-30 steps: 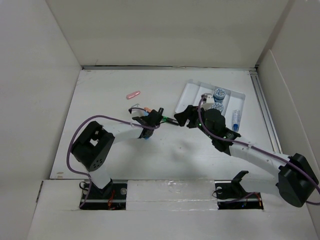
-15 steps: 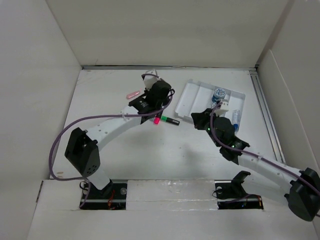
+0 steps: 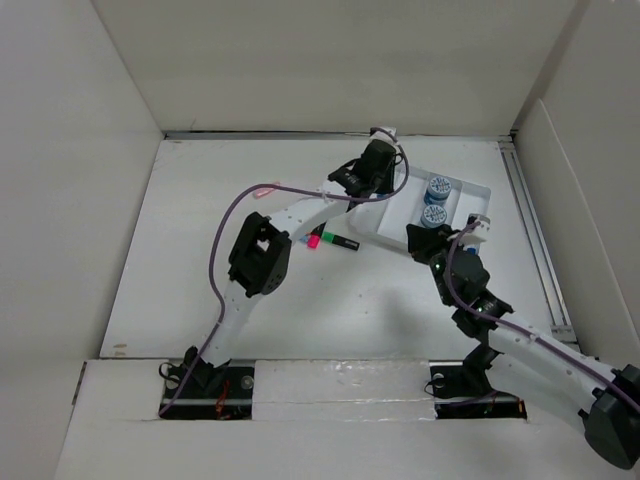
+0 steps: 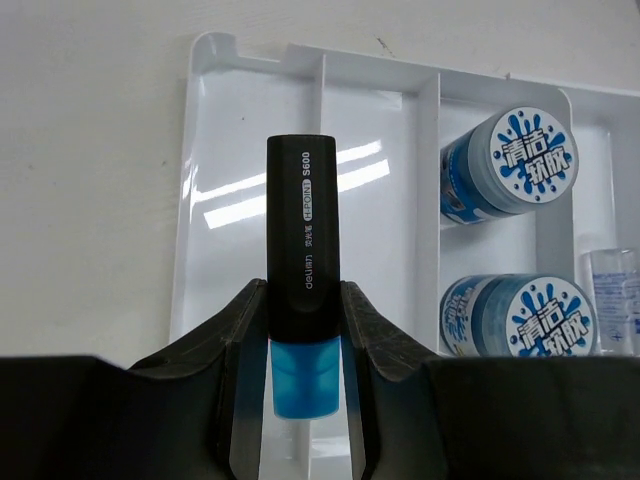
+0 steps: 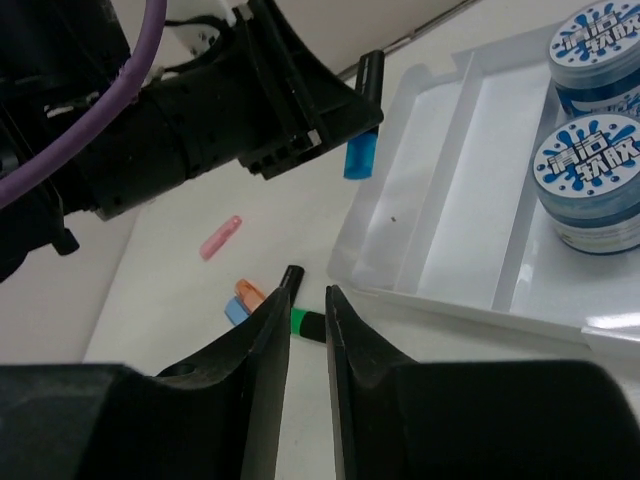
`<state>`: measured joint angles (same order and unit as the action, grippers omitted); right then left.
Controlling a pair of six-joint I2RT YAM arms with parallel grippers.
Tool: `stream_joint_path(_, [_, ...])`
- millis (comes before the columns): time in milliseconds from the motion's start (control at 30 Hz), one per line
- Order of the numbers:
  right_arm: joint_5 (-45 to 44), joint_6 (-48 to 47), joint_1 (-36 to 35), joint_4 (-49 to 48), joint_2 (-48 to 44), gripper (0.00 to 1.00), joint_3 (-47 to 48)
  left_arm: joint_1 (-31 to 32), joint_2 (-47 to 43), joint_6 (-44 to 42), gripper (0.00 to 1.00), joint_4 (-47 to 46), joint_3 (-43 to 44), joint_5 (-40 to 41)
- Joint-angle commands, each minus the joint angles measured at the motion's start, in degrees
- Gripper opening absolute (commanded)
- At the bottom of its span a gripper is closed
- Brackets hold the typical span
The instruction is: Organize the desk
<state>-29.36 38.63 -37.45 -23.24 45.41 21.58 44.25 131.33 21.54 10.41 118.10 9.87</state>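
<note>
Left gripper (image 4: 303,298) clenched on a highlighter (image 4: 302,215), tray (image 4: 372,230) beneath; right gripper (image 5: 311,283) barely parted, empty, marker (image 5: 304,322) just ahead

Cropped and covered around both sets of fingers
Right of the left fingers (image 4: 228,345), the nearer jar (image 4: 520,318) loses its base behind the wrist's dark body, and a clear bottle (image 4: 614,290) is cut by the frame edge. Past the right fingers (image 5: 262,370), a green-ended pen (image 5: 306,322) shows only through the gap between them; just left of their tips, an orange-and-blue piece (image 5: 241,298) is too small to identify.
</note>
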Motion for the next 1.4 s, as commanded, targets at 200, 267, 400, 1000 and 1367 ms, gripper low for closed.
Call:
stream_joint_path(200, [2.2,1.0,1.4,-2.9,3.5,0.44,1.7,-2.9,6.2,-6.5,0.06,1.9,9.8,-5.7])
stream_joint_path(267, [3.1,1.1,1.9,-3.2,3.6,0.46,1.5,-2.9,7.4,-6.9,0.06,2.2,9.6,-5.3])
stream_joint_path(400, [2.7,1.1,1.9,-3.4,3.7,0.49,1.3,-2.9,7.8,-7.5,0.15,2.1,8.7,-4.4])
stream_joint_path(1000, [6.7,0.1,3.0,-3.2,7.8,0.02,3.0,-5.2,-28.2,-1.2,0.46,-5.2,-38.7,9.6])
stream_joint_path(1367, [9.2,-1.6,3.0,-3.1,11.5,0.43,4.8,-8.5,-21.3,-1.1,0.50,-4.8,-38.8,7.4])
